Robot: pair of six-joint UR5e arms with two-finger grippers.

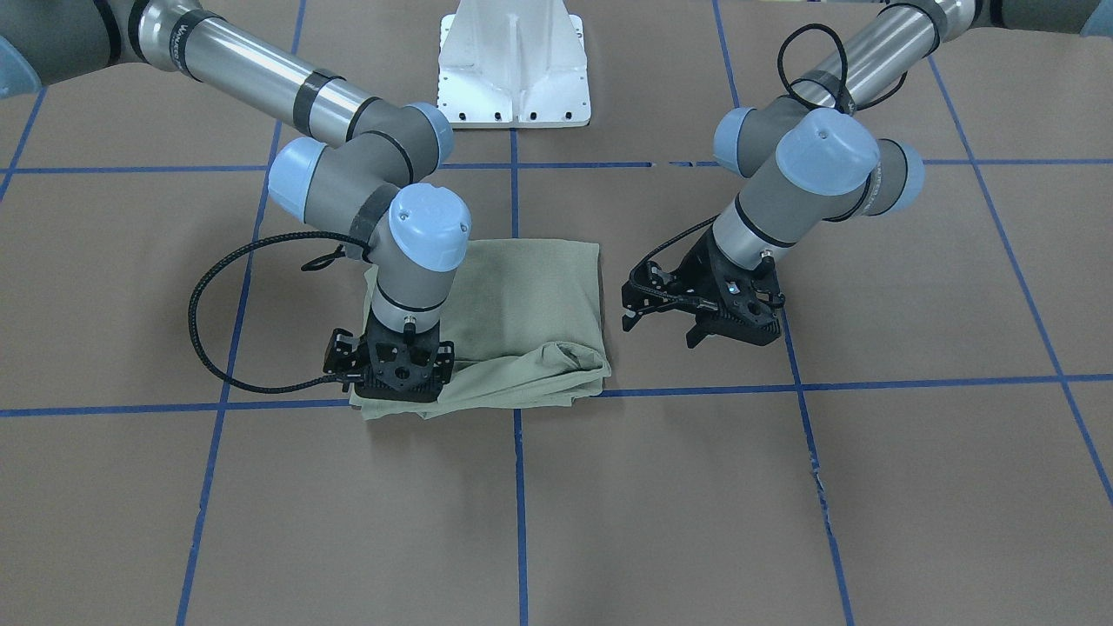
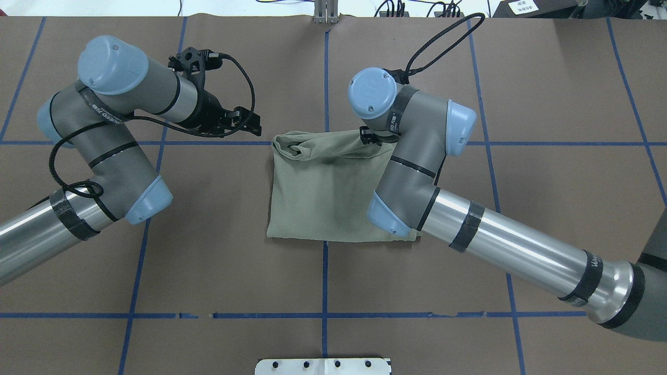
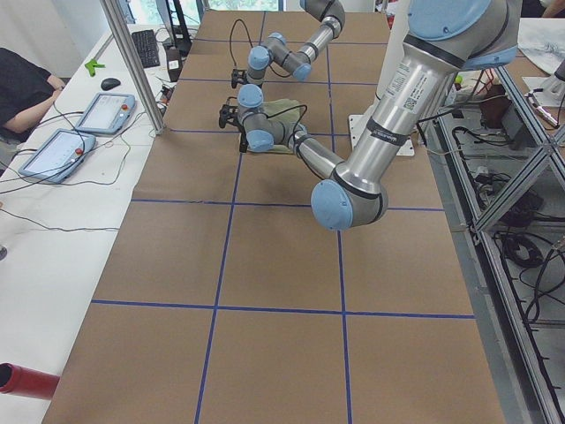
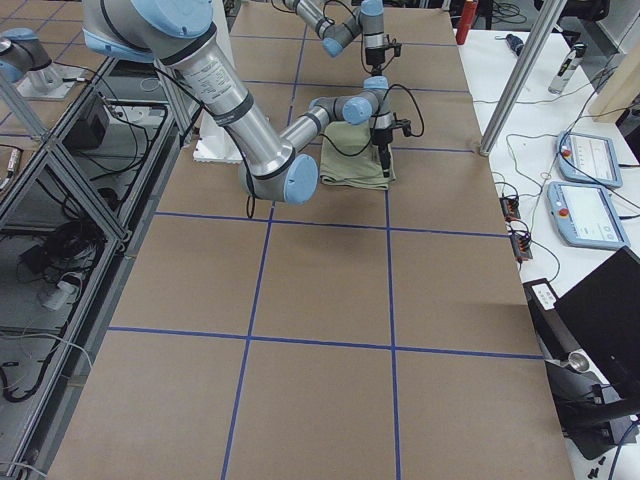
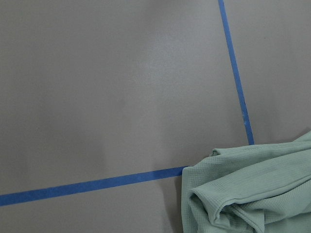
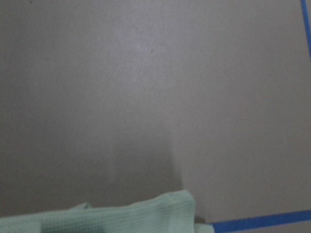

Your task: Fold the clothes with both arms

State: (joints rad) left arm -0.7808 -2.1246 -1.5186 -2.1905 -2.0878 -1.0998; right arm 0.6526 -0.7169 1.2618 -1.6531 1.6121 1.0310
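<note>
my green shirt (image 2: 323, 198) lies folded on the brown desk (image 2: 208, 271), a bit longer side to side, bunched edge far from me. my right pincer (image 1: 397, 393) sits on its far right corner, my left pincer (image 1: 691, 335) hangs beside it; clenched or not, i cannot tell. blue tape lines (image 2: 324, 281) cross the desk

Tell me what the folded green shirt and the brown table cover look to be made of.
Pale sage-green folded shirt: soft knit fabric, matte; a fine waffle grid shows in the left wrist view. Brown table cover: looks like matte paper or thin card, judging by its flat, dull surface; not certain.
</note>
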